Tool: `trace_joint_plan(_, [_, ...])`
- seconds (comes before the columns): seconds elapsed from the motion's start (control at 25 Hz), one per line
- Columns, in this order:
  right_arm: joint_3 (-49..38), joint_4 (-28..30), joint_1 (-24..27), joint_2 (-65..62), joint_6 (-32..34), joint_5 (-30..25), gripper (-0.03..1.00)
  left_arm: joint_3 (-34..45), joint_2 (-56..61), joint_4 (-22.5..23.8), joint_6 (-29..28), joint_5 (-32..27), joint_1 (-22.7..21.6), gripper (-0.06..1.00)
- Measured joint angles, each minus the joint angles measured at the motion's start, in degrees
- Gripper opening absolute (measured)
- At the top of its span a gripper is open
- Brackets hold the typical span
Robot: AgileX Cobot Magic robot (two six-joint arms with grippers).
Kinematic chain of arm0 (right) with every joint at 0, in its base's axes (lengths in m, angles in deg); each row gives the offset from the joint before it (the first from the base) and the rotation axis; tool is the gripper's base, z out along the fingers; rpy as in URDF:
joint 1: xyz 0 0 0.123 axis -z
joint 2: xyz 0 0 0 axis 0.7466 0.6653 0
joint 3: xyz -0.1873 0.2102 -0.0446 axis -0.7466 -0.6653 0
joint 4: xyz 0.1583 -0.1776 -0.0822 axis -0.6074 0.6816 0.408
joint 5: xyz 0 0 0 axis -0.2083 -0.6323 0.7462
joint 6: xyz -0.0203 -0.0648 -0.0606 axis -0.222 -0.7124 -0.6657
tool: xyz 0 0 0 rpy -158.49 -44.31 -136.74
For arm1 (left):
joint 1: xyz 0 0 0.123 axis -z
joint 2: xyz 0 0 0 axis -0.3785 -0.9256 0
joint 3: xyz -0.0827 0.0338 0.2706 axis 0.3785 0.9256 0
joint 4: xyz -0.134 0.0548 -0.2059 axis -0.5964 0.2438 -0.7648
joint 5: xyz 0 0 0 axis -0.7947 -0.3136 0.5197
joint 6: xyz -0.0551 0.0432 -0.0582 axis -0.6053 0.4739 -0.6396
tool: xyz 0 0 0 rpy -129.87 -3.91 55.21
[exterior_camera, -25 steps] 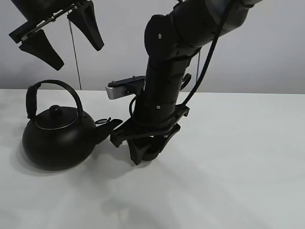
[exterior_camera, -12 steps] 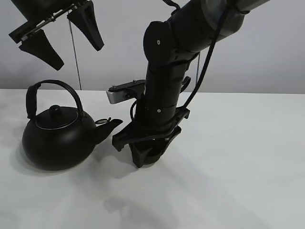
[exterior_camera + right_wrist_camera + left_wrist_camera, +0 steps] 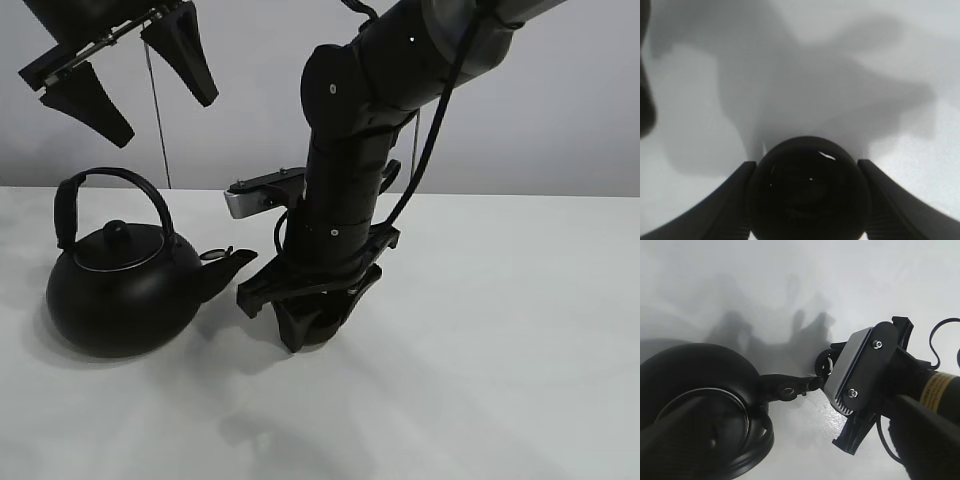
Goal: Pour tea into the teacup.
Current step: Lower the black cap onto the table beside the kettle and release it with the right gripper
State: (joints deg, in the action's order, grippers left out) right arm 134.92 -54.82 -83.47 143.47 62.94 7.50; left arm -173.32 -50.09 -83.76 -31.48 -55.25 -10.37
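Observation:
The teacup (image 3: pixel 807 192), small, round and matte black, sits between the two fingers of my right gripper (image 3: pixel 805 165), which touch it on both sides. In the exterior view the right gripper (image 3: pixel 312 328) is low at the table, just right of the kettle's spout (image 3: pixel 232 262), and the cup is mostly hidden inside it. The big black kettle (image 3: pixel 118 292) with an arched handle stands on the table at the left; it also shows in the left wrist view (image 3: pixel 695 400). My left gripper (image 3: pixel 167 120) hangs open and empty high above the kettle.
The white table (image 3: pixel 500 350) stretches bare to the right and front. The right arm's wrist camera block (image 3: pixel 855 367) juts out close to the kettle's spout (image 3: pixel 790 390). A grey wall stands behind the table.
My right gripper with the teacup has sunk a little lower toward the table and shifted slightly right. The kettle and the left gripper have not moved.

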Motion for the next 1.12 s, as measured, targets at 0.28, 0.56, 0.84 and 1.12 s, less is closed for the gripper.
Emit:
trace_joint_plan(0.28, [0.0,0.0,0.0,0.0,0.0,-0.17,0.39,0.0,0.0,0.0,0.0,0.0,0.0,0.69])
trace_joint_plan(0.56, [0.0,0.0,0.0,0.0,0.0,-1.24,0.39,0.0,0.0,0.0,0.0,0.0,0.0,0.69])
trace_joint_plan(0.84, [0.0,0.0,0.0,0.0,0.0,-1.48,0.43,0.0,0.0,0.0,0.0,0.0,0.0,0.69])
trace_joint_plan(1.12, [1.04,0.33,0.0,0.0,0.41,-5.6,0.63,0.0,0.0,0.0,0.0,0.0,0.0,0.69])
